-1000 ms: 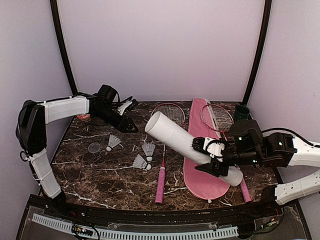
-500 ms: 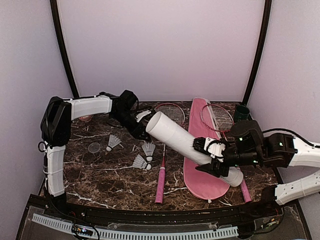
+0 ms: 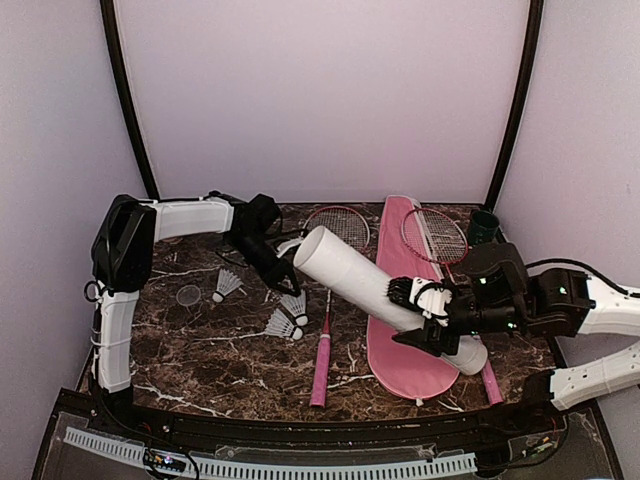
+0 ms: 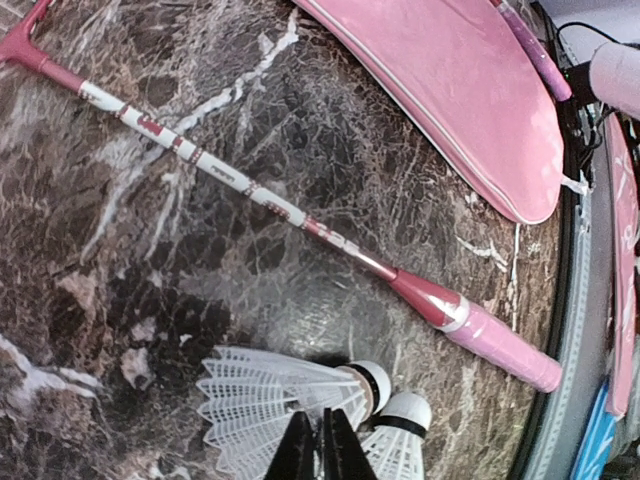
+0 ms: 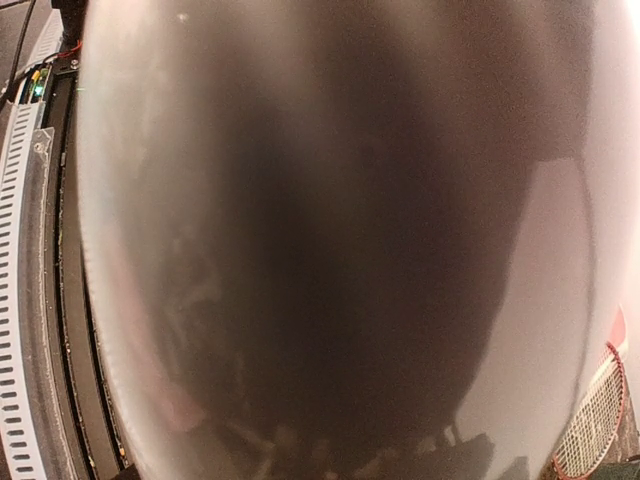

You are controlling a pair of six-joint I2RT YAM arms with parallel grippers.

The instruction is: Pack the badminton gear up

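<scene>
Left gripper [image 4: 320, 450] is down at the table. Its fingers [image 4: 298, 452] are pressed together with only a hairline slit between them. The tips sit right on the feather skirt of the nearest shuttlecock [image 4: 262, 395]. Can't tell if a feather is actually nipped.

Second shuttlecock [image 4: 398, 432] touches it, just beside the tips. Both cork ends point toward the racket grip. Beyond the tips the first racket [image 4: 250, 192] lies flat on the marble table [image 4: 120, 300], shaft running diagonally, pink grip at the end nearer the shuttlecocks. Past that is the wide end of the pink bag [image 4: 450, 90], flat and apart from the racket. Third shuttlecock [image 3: 228, 284] lies alone to this gripper's left, well apart, with a small clear disc [image 3: 188, 295] near it.

Right gripper [image 3: 422, 316] is clamped round the white tube [image 3: 350, 270], a finger on either side of its lower half. The tube fills most of the right wrist view, so little else is readable there. The tube is tilted. Its open mouth is raised and ends close to the left gripper. Its low end is over the bag's wide end, just past the right gripper.

Beyond the right gripper is the second racket [image 3: 436, 236]. Its head is at the bag's right edge and its pink handle shows just below the tube's low end. Dark green cup [image 3: 485, 225] is farthest, in the far right corner behind that racket head.
</scene>
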